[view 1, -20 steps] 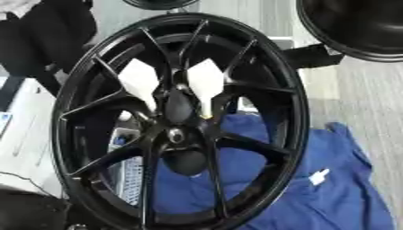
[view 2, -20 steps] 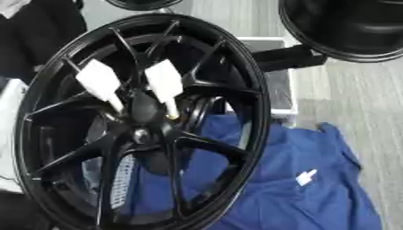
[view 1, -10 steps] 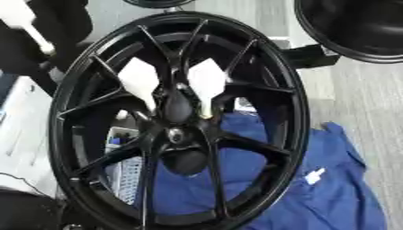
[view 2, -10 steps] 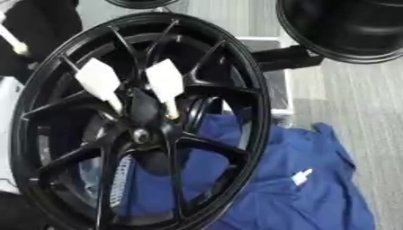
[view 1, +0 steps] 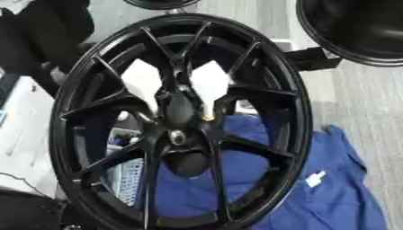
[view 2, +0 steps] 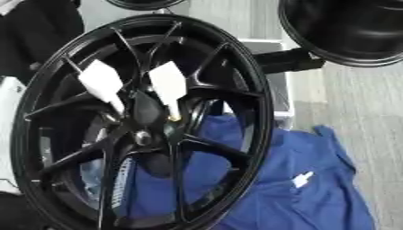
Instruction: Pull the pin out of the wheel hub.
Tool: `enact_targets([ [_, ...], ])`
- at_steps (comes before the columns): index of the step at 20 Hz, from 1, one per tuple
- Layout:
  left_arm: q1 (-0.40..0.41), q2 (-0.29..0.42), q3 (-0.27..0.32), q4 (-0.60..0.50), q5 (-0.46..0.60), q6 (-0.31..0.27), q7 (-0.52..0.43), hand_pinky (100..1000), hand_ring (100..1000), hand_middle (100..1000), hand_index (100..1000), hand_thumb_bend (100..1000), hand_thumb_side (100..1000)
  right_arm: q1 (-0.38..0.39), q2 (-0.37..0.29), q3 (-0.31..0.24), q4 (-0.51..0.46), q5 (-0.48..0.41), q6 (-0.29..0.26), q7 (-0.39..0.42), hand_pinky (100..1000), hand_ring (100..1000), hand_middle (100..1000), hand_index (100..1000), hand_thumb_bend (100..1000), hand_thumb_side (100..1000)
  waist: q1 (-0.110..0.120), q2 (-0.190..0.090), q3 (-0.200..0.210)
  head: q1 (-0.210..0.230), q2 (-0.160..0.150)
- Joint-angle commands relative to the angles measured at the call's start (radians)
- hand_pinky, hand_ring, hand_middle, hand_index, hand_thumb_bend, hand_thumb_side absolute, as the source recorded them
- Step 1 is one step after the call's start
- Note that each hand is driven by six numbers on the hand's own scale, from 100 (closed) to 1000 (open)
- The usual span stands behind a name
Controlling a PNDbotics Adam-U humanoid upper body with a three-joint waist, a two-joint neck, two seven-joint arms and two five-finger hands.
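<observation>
Gold pin (view 1: 208,118) in blk hub (view 1: 178,134)

Workshop, black wheels (view 1: 181,126), blue workwear (view 1: 330,188)

The black multi-spoke wheel hub (view 1: 179,123) stands upright, a small brass-coloured pin (view 1: 208,118) beside its centre.

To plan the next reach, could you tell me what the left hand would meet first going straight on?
Hard to say: the left hand is only a dark shape at upper left, its heading unclear. Nearest beside it is the wheel rim.
</observation>
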Motion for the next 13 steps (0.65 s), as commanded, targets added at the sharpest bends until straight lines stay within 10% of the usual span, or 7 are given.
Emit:
enact_targets([
  [1,-0.005,0.030,0.032,-0.064,0.060,0.002,0.093,836,715,713,791,336,100,-0.012,-0.037,-0.008,-0.012,0.004,0.000,0.004,677,638,565,746,100,481,-0.001,-0.016,0.005,-0.004,-0.009],
  [8,0.240,-0.016,0.098,-0.529,0.445,0.176,0.725,826,658,700,789,146,110,-0.042,-0.057,0.011,-0.012,0.043,0.030,0.022,685,644,571,749,100,414,-0.012,-0.003,0.018,-0.032,-0.030],
  [13,0.432,-0.169,0.153,-0.854,0.573,0.266,1.013,823,649,690,792,118,246,-0.068,-0.062,0.023,-0.012,0.079,0.033,0.038,693,655,581,756,100,356,-0.024,0.008,0.026,-0.041,-0.063],
])
